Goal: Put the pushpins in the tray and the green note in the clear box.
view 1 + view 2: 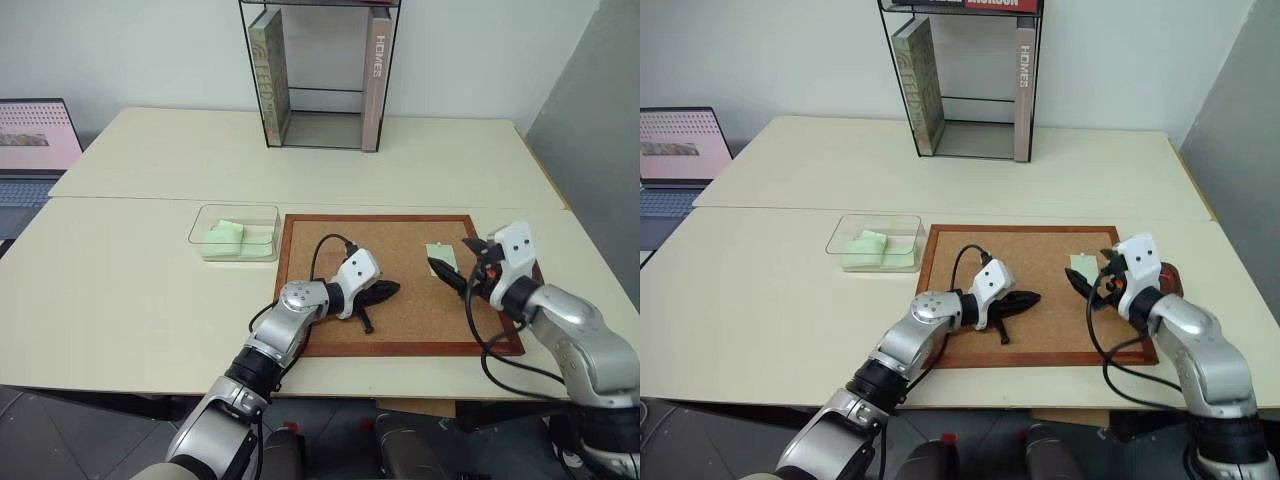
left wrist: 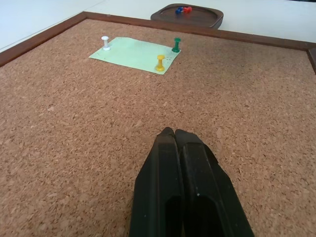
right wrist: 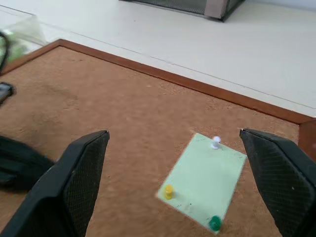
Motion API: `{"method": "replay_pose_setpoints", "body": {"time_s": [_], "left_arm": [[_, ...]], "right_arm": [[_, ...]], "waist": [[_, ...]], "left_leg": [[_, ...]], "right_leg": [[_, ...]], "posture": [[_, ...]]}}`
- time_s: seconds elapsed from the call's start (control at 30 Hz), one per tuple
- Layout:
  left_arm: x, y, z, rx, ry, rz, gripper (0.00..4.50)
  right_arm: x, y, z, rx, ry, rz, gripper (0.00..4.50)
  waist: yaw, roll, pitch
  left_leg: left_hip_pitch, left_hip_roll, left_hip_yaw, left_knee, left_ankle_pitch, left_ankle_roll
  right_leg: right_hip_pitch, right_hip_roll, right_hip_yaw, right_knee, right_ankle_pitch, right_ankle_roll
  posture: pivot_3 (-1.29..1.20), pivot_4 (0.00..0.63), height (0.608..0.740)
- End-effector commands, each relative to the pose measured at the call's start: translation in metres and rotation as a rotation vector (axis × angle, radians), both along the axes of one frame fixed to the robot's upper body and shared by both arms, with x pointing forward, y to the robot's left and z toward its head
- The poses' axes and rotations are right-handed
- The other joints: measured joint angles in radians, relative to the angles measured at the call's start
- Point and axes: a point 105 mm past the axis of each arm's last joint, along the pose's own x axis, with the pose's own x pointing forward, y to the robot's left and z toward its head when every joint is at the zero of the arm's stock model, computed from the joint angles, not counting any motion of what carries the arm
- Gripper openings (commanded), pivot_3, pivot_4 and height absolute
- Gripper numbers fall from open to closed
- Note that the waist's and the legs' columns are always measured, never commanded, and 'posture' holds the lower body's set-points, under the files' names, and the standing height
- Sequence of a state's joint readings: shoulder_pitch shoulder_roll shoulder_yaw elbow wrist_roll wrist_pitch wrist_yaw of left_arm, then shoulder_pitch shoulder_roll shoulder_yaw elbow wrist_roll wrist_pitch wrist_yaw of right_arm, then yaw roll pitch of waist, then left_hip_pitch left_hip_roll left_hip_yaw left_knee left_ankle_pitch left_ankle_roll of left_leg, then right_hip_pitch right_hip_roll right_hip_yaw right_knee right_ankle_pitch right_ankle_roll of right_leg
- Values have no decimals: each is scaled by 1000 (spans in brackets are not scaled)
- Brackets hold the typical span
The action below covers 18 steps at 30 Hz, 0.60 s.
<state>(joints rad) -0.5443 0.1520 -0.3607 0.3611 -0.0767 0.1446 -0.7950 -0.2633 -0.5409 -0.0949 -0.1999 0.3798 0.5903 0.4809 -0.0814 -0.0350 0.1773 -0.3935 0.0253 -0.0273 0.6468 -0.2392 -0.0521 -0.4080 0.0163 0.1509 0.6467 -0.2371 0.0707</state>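
The green note [image 3: 205, 180] lies flat on the corkboard [image 1: 400, 325], pinned by three pushpins: a white one [image 3: 216, 143], a yellow one [image 3: 168, 191] and a green one [image 3: 214, 223]. My right gripper [image 3: 174, 136] is open just over the note, one finger on each side of it. My left gripper [image 2: 174, 132] is shut on nothing. It sits low over the middle of the board, pointing at the note [image 2: 134, 53]. The dark tray [image 2: 187, 17] stands past the board's right edge with a blue and a red pin in it. The clear box [image 1: 237, 233] sits left of the board.
Crumpled pale green papers [image 1: 230, 240] lie in the clear box. A black metal stand [image 1: 320, 75] with books is at the back of the table. An open laptop [image 1: 30, 150] is at the far left. The table's right edge runs close beside the tray.
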Motion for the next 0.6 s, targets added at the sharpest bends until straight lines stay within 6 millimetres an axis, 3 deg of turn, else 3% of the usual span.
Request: {"method": "replay_pose_setpoints", "body": {"time_s": [0.03, 0.13, 0.23, 0.6], "left_arm": [[-5, 3, -14, 29, 38, 8, 42], [-7, 5, -15, 32, 47, 10, 42], [-10, 7, -17, 35, 54, 10, 0], [-13, 8, -17, 49, 61, 4, 0]], "right_arm": [[22, -8, 2, -6, -21, -35, 4500], [33, -9, -3, 7, -9, -53, 4500], [41, -7, -10, -2, 0, -52, 4082], [63, -3, -21, -20, 18, -63, 1729]], "waist": [[-1, 0, 0], [-2, 1, 0], [-3, 1, 0], [-8, 1, -1]], "left_leg": [[0, 0, 0, 0, 0, 0], [1, 0, 0, -1, 0, 0], [1, 0, 0, -1, 0, 0], [1, 0, 0, -2, 0, 0]], "right_leg": [[0, 0, 0, 0, 0, 0], [1, 0, 0, 0, 2, 4], [1, 0, 0, 0, 3, 5], [1, 0, 0, 0, 3, 5]], "posture": [[0, 150, 740], [0, 150, 740], [0, 150, 740], [0, 150, 740]]}}
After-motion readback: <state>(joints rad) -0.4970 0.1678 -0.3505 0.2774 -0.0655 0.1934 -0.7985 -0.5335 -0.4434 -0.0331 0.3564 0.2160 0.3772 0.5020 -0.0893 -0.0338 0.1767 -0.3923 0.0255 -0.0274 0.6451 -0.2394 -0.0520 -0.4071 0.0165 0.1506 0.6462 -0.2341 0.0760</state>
